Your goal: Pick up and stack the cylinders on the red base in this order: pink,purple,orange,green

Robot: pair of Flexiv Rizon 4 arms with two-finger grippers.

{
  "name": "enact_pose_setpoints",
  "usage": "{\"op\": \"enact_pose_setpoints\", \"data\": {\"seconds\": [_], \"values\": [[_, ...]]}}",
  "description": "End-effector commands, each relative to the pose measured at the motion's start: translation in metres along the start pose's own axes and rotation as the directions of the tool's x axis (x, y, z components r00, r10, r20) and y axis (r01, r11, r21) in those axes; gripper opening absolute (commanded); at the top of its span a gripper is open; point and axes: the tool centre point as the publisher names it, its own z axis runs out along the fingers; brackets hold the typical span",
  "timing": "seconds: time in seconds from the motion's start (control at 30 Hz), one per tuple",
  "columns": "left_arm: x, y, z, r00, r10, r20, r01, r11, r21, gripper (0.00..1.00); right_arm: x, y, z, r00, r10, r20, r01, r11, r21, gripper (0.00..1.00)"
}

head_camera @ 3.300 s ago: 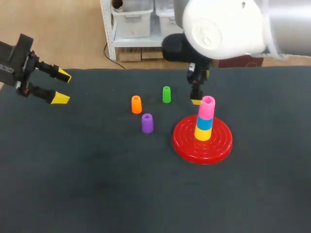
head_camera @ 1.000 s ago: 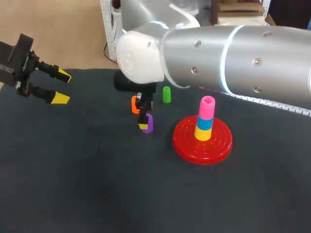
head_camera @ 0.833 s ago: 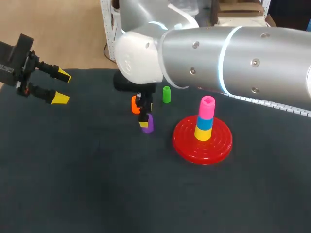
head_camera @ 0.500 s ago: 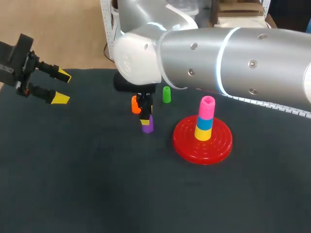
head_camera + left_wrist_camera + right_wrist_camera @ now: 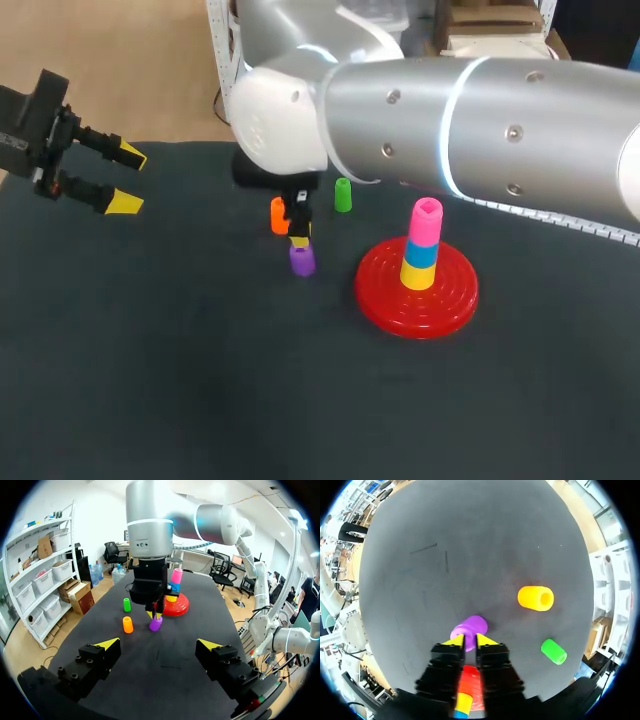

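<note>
Ok so, head view: the purple cylinder [image 5: 302,261] sits a bit left of centre just below the middle of the frame's height. The right jaws come straight down onto it from the big silver right arm [image 5: 450,130], which sweeps in from the right edge. In the right wrist view the two yellow tips sit close together with the top end of the purple one pinched between them, so I'd call the right jaws clamped on it. In the left wrist view it looks a bit tilted under those tips.

The orange cylinder [image 5: 279,215] is just up and left of the purple one, partly tucked behind the right jaws. The green cylinder [image 5: 343,195] stands upright a little further up and to the right.

The red base [image 5: 390,300] is right of centre on the dark worktop [image 5: 200,380], well apart from the loose three. There's a stack on it: a yellow cylinder [image 5: 417,276] at the bottom, a blue cylinder [image 5: 421,254] in the middle, and the pink cylinder [image 5: 426,222] on top.

The left arm [image 5: 30,130] is way over in the upper left corner. Its left jaws are wide apart with nothing between them, hanging over the worktop's far left edge.
</note>
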Motion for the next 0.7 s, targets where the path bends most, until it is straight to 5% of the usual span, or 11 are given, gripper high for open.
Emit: {"op": "enact_pose_setpoints", "data": {"seconds": [0.03,0.13,0.2,0.23,0.7], "values": [[0.001,0.000,0.000,1.000,0.002,0.002,-0.002,1.000,-0.002,1.00,0.004,0.004,-0.002,1.000,0.000,-0.002,0.000,1.000,0.009,0.00],[0.001,0.000,0.000,1.000,0.002,0.002,-0.002,1.000,-0.002,1.00,0.007,0.003,-0.003,1.000,0.002,-0.007,-0.002,1.000,0.008,0.07],[0.001,0.000,0.000,1.000,0.002,0.002,-0.002,1.000,-0.002,1.00,0.009,0.002,-0.003,1.000,0.010,-0.010,-0.010,1.000,0.007,0.49],[0.001,0.000,0.000,1.000,0.002,0.002,-0.002,1.000,-0.002,1.00,0.010,0.001,-0.004,1.000,0.011,-0.012,-0.010,1.000,0.009,1.00],[0.001,0.000,0.000,1.000,0.002,0.002,-0.002,1.000,-0.002,1.00,0.011,-0.004,-0.020,1.000,-0.007,0.010,0.006,0.999,0.041,1.00]]}}
